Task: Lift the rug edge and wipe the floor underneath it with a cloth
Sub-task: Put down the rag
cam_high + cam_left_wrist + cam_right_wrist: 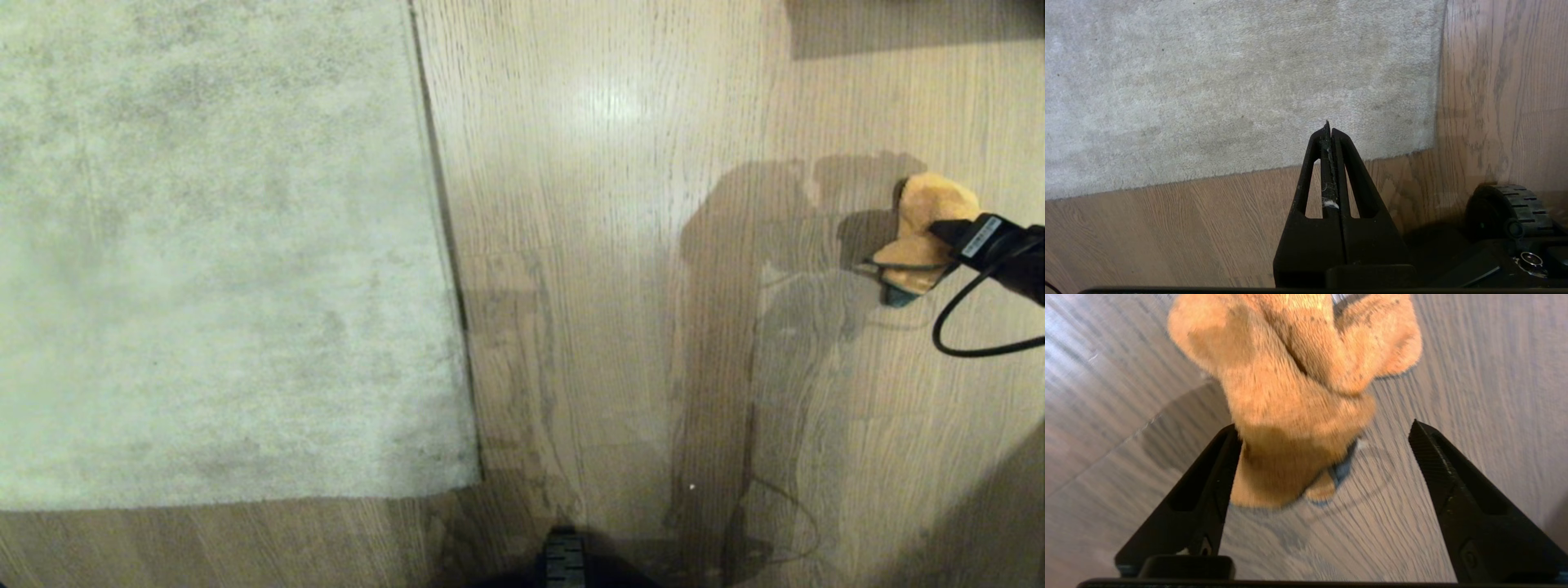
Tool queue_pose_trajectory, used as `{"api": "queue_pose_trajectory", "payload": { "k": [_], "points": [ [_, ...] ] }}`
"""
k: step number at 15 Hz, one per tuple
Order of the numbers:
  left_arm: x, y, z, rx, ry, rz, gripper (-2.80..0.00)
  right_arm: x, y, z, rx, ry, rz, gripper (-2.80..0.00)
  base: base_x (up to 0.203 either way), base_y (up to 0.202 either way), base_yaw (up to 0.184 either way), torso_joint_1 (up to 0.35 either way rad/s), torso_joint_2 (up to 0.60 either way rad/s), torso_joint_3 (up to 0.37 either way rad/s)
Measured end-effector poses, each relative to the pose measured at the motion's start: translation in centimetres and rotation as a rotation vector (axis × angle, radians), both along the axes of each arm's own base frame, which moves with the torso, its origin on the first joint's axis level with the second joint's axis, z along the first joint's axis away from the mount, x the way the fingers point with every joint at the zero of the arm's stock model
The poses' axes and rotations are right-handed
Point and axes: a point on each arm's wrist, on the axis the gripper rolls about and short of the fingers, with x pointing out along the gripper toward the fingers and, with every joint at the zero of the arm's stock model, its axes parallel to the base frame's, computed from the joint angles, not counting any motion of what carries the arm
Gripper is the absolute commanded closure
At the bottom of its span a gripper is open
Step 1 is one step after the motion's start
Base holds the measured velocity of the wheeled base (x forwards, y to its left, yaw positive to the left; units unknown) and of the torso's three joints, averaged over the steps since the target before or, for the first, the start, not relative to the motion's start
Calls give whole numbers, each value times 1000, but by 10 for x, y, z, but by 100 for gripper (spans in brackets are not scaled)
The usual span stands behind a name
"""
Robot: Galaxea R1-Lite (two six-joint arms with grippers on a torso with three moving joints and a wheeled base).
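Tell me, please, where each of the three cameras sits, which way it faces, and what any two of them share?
Head view: on the robot's head, facing down at the rug, the floor and the cloth; the right gripper enters at the right edge.
Left wrist view: behind the shut left gripper, facing the rug corner; a base wheel shows.
Right wrist view: behind the open right gripper, facing the cloth.
Shared: head and right wrist, the cloth; head and left wrist, the rug corner.

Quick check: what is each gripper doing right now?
Left gripper: shut, empty, above the pale grey-beige rug edge.
Right gripper: open, orange-yellow soft cloth against one finger, not clamped.
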Motion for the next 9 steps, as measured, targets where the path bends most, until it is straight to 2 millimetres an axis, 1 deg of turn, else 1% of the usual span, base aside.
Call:
{"api": "queue_pose_trajectory", "payload": {
  "k": [5, 9],
  "points": [
    [0, 0, 0, 0, 0, 0, 0, -32, 8, 2, -51, 8, 8, -280, 0, 0, 0, 0, 0, 0],
    [0, 0, 0, 0, 0, 0, 0, -66, 17, -2, -97, 22, 15, -280, 0, 0, 0, 0, 0, 0]
  ]
}}
